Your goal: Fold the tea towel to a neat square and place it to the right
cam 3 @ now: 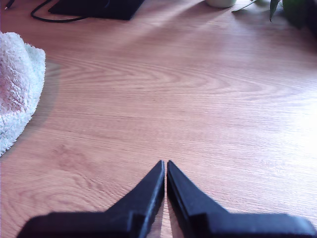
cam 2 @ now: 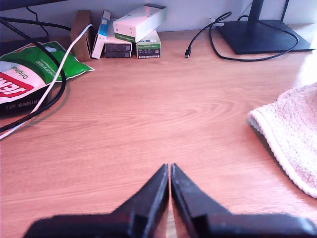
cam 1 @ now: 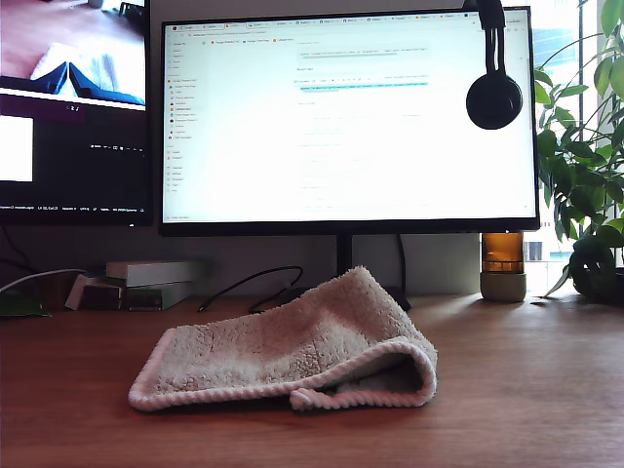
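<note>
The tea towel (cam 1: 292, 351) is a fluffy pale beige-pink cloth with a corded pink hem, lying folded over on the wooden desk in front of the monitor stand in the exterior view. My first gripper (cam 2: 169, 171) is shut with nothing in it, hovering over bare desk; the towel's (cam 2: 292, 134) hemmed edge lies off to one side, apart from it. My second gripper (cam 3: 165, 167) is shut too and holds nothing, over bare wood, with the towel's (cam 3: 17, 84) rounded fold a good way off. Neither gripper shows in the exterior view.
A monitor stand base (cam 2: 257, 34) and a black cable (cam 2: 208, 34) lie behind the towel. Small boxes (cam 2: 133, 32), a green packet (cam 2: 34, 69) and cables (cam 2: 44, 94) sit near my first gripper's side. A jar (cam 1: 503, 265) and plant (cam 1: 585, 175) stand at the exterior view's right.
</note>
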Controlling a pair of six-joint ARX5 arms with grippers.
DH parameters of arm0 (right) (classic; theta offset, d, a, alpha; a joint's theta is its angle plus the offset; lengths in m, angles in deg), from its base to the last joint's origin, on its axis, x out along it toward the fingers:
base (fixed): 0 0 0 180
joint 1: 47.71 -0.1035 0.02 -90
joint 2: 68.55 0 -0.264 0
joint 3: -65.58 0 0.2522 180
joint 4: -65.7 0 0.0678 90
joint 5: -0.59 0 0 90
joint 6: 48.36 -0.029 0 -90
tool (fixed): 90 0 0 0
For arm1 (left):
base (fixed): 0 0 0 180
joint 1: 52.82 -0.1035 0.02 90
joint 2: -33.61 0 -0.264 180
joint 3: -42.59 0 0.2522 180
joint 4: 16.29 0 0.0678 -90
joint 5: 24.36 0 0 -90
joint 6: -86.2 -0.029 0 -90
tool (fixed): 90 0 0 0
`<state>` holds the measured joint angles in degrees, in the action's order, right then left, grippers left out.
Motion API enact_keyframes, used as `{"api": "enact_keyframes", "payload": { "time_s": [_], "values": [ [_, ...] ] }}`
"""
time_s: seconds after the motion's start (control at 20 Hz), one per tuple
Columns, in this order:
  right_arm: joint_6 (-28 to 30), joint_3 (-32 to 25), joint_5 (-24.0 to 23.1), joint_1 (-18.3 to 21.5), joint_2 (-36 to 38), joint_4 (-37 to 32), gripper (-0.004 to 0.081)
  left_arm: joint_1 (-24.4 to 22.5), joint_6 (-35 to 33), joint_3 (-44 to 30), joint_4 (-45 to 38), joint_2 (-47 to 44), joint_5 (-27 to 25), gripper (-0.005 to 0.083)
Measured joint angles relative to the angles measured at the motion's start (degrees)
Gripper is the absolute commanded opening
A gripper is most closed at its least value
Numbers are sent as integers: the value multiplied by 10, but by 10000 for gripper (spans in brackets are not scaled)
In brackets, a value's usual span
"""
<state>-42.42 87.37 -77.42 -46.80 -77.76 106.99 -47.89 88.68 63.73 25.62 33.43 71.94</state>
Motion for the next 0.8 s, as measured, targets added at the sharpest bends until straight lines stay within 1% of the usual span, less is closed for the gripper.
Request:
{"api": "enact_keyframes", "payload": {
  "time_s": [0.05, 0.15, 0.2, 0.3, 0.4, 0.5, 0.55, 0.6, 0.75, 0.8],
  "values": [
    [-22, 0, -5, 0, 0, -10, -13, 0, 5, 0, -9, 0, 15, -24],
    [-40, 0, -6, 0, -1, -98, -13, 0, 8, 0, -94, 0, 23, -24],
    [-42, 2, -6, 0, 0, -117, -13, 0, 8, 2, -107, 0, 23, -24],
    [-42, 4, -6, 0, 0, -115, -13, 0, 8, 2, -103, 0, 24, -24],
    [-44, 4, -5, 0, 0, -115, -13, 0, 9, 2, -120, 0, 33, -24],
    [-87, 4, 16, 0, 0, -124, -13, 0, 13, 2, -151, 0, 68, -24],
    [-132, 4, 26, 0, 0, -127, -13, 0, 17, 2, -159, 0, 85, -24],
    [-155, 4, 33, 0, 0, -126, -13, 0, 17, 2, -162, 0, 105, -24],
    [-166, 4, 71, -2, 0, -127, -13, 6, 19, 2, -166, 0, 164, -24],
    [-167, 4, 76, -7, 0, -129, -13, 13, 19, 2, -173, 0, 184, -24]
  ]
}}
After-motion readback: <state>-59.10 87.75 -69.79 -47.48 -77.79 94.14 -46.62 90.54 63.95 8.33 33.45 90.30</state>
